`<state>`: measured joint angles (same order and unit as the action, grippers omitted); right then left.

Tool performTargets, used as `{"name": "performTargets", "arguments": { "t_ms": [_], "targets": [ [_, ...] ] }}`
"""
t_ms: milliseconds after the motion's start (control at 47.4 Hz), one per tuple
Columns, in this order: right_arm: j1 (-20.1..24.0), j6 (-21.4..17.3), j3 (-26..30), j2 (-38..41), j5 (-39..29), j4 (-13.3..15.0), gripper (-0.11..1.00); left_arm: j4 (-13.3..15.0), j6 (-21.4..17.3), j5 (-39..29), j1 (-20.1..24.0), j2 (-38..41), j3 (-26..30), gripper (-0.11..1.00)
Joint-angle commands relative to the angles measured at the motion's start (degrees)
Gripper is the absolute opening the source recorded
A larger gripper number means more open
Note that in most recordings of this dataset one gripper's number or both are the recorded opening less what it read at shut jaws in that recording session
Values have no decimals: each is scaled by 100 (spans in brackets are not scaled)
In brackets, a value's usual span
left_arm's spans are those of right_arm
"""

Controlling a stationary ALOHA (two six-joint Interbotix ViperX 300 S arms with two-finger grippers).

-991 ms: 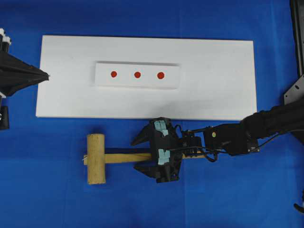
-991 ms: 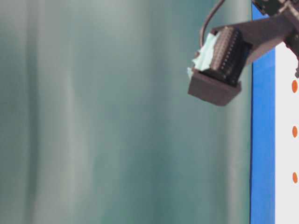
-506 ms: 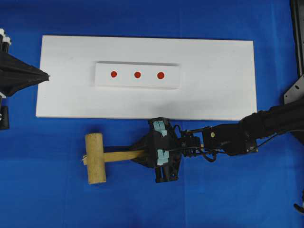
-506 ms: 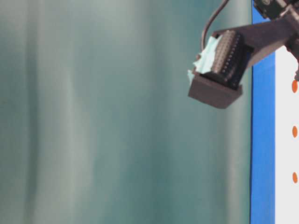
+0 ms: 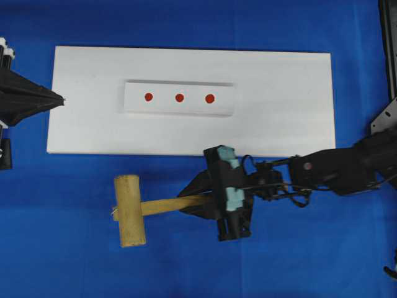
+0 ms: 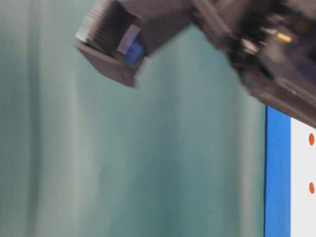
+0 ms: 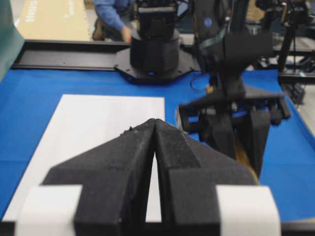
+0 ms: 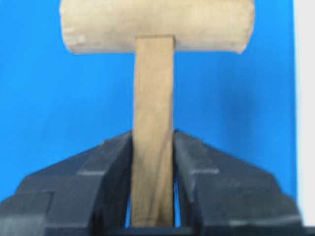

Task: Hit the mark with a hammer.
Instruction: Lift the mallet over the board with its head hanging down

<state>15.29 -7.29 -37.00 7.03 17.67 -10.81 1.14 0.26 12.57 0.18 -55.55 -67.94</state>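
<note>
The hammer is below the white board, its thick wooden head [image 5: 129,211] to the left and its flat handle [image 5: 173,205] running right. My right gripper [image 5: 190,202] is shut on the handle. The right wrist view shows the handle [image 8: 153,98] pinched between both fingers, with the head [image 8: 155,24] crosswise beyond. Three red marks [image 5: 179,97] sit in a row on a raised white block [image 5: 180,108]. My left gripper [image 5: 60,99] is shut on nothing, its tip at the board's left edge. In its own view the jaws meet [image 7: 155,123].
The white board [image 5: 285,105] lies on blue cloth [image 5: 62,248]. A black frame [image 5: 388,56] stands at the right edge. The table-level view shows my blurred right arm [image 6: 256,44] against a teal backdrop, with two marks [image 6: 311,139] at the right. An arm base [image 7: 155,49] stands beyond the board.
The right gripper went from open around the handle to shut on it. It then rose with the hammer, whose handle now tilts slightly. The left arm has not moved.
</note>
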Motion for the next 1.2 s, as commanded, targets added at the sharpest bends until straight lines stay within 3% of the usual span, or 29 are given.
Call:
{"name": "performTargets", "arguments": {
  "t_ms": [0,190,401,885,1180],
  "targets": [
    [-9,9,-35,-606,-79,9,10,0,9,18,9,18,53,0],
    [-9,26,-290,-1310,-343,18,10,9,9,-9,9,18,44,0],
    [-97,185,-334,-1371,-229,70,10,9,9,-18,9,9,44,0],
    [-1608,1802,-246,-1459,-255,79,10,9,9,-18,9,9,35,0],
    [-1863,2364,-167,-1468,-229,88,10,9,18,-18,9,9,35,0]
  ]
}}
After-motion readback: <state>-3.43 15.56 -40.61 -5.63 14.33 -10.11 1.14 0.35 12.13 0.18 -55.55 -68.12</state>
